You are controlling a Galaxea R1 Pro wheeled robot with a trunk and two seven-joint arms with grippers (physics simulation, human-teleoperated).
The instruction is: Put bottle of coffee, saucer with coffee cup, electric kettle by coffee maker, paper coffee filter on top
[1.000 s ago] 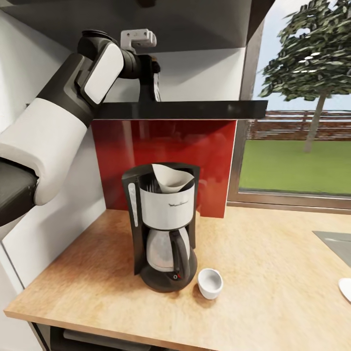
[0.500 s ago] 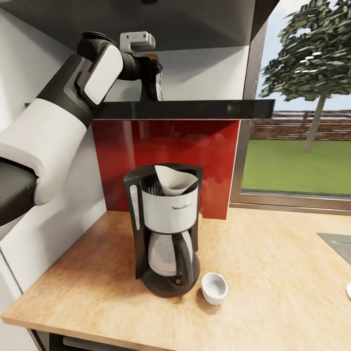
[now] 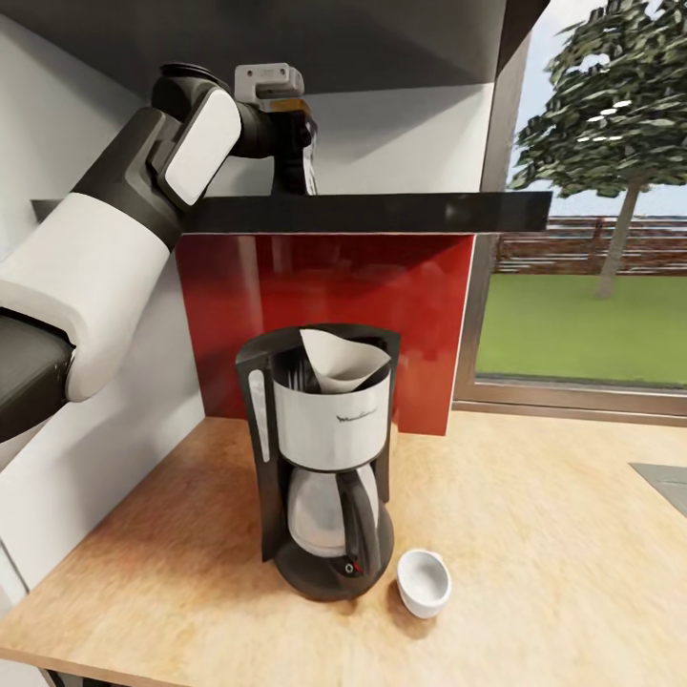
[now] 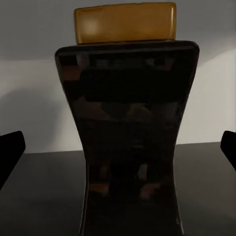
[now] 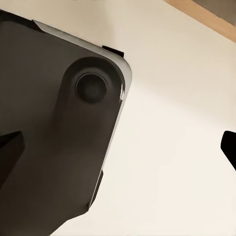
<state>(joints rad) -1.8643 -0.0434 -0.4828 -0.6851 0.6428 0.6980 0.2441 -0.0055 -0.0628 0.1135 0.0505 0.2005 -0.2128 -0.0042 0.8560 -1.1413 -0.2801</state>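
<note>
The coffee bottle (image 4: 130, 147), dark with an amber lid (image 4: 125, 22), stands on the black shelf (image 3: 401, 212). My left gripper (image 4: 118, 150) is open, one finger on each side of the bottle and well apart from it. In the head view the left gripper (image 3: 298, 157) is up at the shelf's left part. Below it, the coffee maker (image 3: 329, 468) stands on the wooden countertop (image 3: 534, 553) with a paper filter (image 3: 339, 358) in its top. A white coffee cup (image 3: 424, 580) sits just right of its base. My right gripper (image 5: 118, 145) is open and holds nothing.
A red backsplash (image 3: 324, 286) and a white wall close off the back and left. A window (image 3: 592, 239) is at the right, with a grey sink corner (image 3: 668, 472) below it. Beyond the right gripper are a dark robot part (image 5: 54, 123) and a pale surface.
The head camera has shifted, so the whole picture has slid and the white saucer at the right edge is out of frame. The left arm stays at the bottle.
</note>
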